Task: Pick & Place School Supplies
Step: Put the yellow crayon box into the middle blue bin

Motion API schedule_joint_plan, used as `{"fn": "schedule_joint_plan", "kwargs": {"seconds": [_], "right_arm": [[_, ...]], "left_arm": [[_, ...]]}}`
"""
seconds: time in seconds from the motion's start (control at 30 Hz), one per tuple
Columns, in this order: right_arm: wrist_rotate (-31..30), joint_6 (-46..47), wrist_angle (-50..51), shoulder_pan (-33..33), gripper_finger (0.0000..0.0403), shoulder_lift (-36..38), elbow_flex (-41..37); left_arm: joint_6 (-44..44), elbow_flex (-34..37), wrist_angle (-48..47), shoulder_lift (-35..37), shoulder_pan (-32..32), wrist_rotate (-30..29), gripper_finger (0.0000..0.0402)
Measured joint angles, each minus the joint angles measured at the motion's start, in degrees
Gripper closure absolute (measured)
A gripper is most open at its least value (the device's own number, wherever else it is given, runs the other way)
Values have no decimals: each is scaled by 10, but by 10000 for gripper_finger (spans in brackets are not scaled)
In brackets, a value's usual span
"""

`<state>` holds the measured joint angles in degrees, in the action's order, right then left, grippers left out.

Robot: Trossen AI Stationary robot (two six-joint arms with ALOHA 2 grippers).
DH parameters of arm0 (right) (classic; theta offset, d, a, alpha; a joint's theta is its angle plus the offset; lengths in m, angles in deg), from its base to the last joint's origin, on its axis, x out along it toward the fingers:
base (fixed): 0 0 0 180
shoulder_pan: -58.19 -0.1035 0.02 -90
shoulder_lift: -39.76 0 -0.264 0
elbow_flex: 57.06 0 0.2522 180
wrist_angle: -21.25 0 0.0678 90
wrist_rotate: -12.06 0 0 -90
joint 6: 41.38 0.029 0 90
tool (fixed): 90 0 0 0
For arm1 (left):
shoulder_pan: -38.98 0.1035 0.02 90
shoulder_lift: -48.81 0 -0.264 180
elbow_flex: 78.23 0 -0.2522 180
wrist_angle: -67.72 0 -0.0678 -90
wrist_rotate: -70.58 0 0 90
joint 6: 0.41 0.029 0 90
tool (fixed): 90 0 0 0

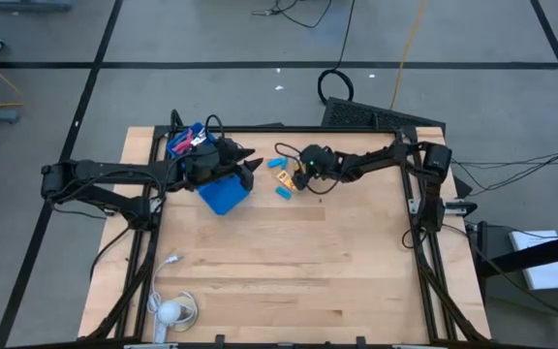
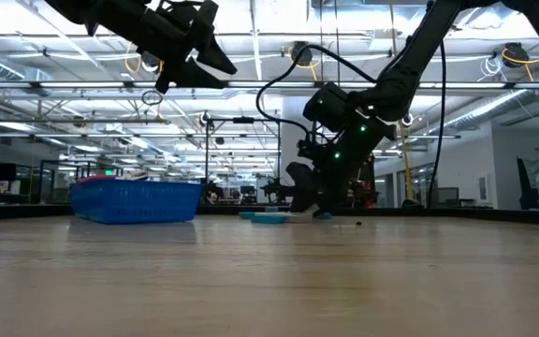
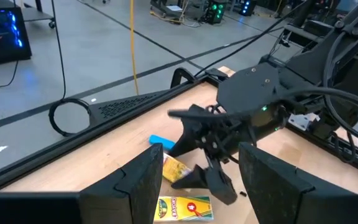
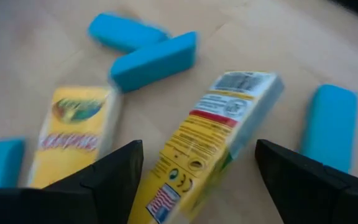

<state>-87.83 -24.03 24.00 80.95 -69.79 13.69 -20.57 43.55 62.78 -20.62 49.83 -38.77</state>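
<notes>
- The right gripper [image 4: 194,180] has its jaws spread wide and holds nothing; it is low over the table, right above the loose supplies.
- Between its two fingers [image 4: 98,180] lies the tilted yellow crayon box [image 4: 219,134]. The long axis of the box runs out forward from the gap, so I judge the jaws would close across its narrow sides.
- A second yellow box [image 4: 73,134] lies flat just beside the tilted box, with light-blue pieces [image 4: 154,59] beyond it.
- The left gripper [image 1: 245,160] is partly open and empty, farther from the tilted box, over the blue tray [image 1: 223,194].
</notes>
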Motion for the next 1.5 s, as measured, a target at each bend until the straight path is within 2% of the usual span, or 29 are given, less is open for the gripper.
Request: {"fn": "schedule_joint_plan", "kwargs": {"seconds": [0.27, 0.77, 1.13, 1.3, 1.5], "right_arm": [[38, -21, -6, -23, 134, 0, 0], [43, -36, -6, -45, 228, 0, 0], [43, -111, -3, -49, 296, 7, -2], [43, -129, 11, -51, 332, 30, -1], [42, -151, 72, -59, 371, 96, -1]], "left_arm": [[-1, 0, 1, 0, 0, 0, 188], [-1, 0, 0, 0, 0, -1, 188], [5, 0, -1, 0, 0, -1, 188], [8, 0, -2, 0, 0, -1, 188], [9, 0, -2, 0, 0, -1, 188]]}}
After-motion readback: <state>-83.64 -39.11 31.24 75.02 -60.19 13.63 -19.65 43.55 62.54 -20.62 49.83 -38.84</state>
